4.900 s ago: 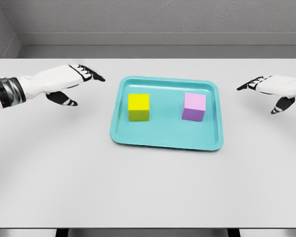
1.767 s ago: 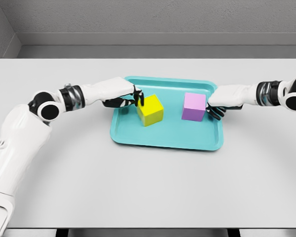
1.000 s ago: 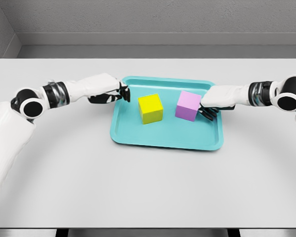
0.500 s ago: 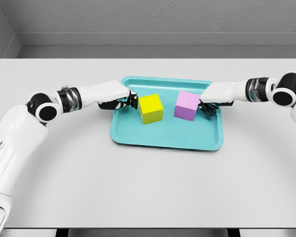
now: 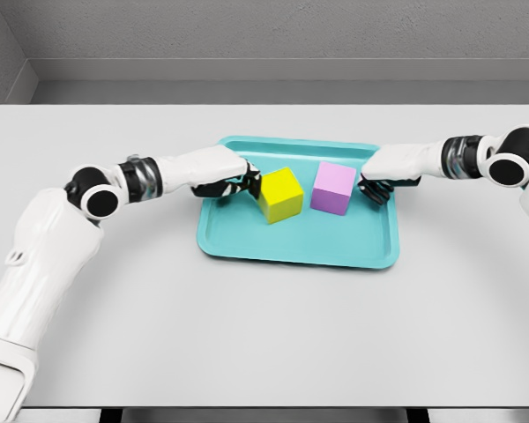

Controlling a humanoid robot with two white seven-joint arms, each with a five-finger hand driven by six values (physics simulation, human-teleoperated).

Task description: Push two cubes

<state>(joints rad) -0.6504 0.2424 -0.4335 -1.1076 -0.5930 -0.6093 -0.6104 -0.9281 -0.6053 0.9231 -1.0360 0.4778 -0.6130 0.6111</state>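
Note:
A yellow cube (image 5: 280, 194) and a pink cube (image 5: 333, 188) stand close together on the teal tray (image 5: 291, 242), both turned a little. My left hand (image 5: 244, 183) reaches in over the tray's left rim, its curled fingers pressed against the yellow cube's left face. From the right, my right hand (image 5: 370, 189) lies over the tray's right part with its fingers curled, just right of the pink cube; I cannot tell whether it touches. Neither hand grasps a cube.
The tray sits at the middle of a light grey table (image 5: 264, 335). A grey wall runs behind the table's far edge.
My left hand has pushed the yellow cube to the right, closer to the pink cube. The right hand has stayed in about the same place; the pink cube has barely moved.

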